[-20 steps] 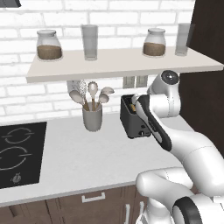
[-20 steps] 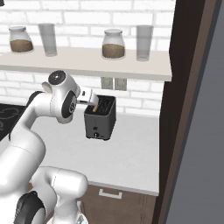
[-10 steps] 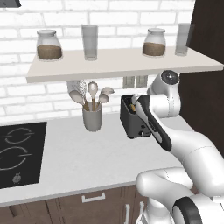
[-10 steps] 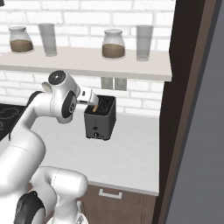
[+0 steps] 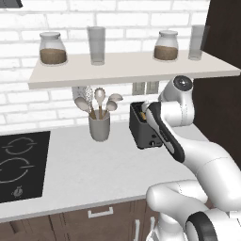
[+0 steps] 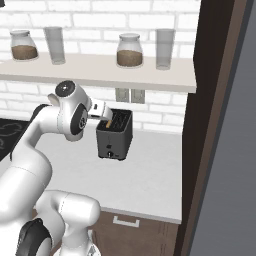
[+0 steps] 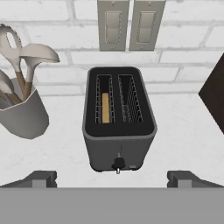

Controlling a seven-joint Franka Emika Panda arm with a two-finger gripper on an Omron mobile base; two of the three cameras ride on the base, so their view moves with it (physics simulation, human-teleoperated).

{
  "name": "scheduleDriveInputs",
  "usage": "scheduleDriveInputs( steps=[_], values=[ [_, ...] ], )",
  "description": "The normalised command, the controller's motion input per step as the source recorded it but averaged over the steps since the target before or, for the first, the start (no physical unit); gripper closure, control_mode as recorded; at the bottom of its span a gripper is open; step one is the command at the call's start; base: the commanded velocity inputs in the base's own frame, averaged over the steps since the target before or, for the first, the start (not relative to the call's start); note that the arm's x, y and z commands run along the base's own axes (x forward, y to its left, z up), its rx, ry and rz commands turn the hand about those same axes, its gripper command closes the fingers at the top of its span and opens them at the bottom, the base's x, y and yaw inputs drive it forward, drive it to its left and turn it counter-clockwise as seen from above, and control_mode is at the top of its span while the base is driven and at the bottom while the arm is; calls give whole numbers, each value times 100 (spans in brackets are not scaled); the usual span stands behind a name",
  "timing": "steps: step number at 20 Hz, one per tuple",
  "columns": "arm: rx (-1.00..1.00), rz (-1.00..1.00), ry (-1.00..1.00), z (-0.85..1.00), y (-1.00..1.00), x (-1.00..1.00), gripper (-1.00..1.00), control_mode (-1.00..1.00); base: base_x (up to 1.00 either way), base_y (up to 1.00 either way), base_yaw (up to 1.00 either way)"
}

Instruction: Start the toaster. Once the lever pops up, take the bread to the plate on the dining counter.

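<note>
Now the gripper (image 7: 112, 177) hangs above the toaster (image 7: 119, 118), jaws wide and empty.
Bread (image 7: 105, 107) sits in its left slot, knob (image 7: 118, 164) facing the hand.

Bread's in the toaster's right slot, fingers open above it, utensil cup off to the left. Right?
Not quite: the bread sits in the left slot of the toaster, as the hand view shows. The rest holds: the fingers stand open above it, and the utensil cup is off to the left.

no readable text, labels, brands or numbers on anything in view
</note>
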Motion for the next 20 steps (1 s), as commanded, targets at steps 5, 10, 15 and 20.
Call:
scheduleDriveInputs(
  steps=[5,10,15,20],
  values=[
    [0,0,0,0,0,0,-100,-100,0,0,0],
    [0,0,0,0,0,0,-100,-100,0,0,0],
    [0,0,0,0,0,0,-100,-100,0,0,0],
    [0,0,0,0,0,0,-100,-100,0,0,0]
  ],
)
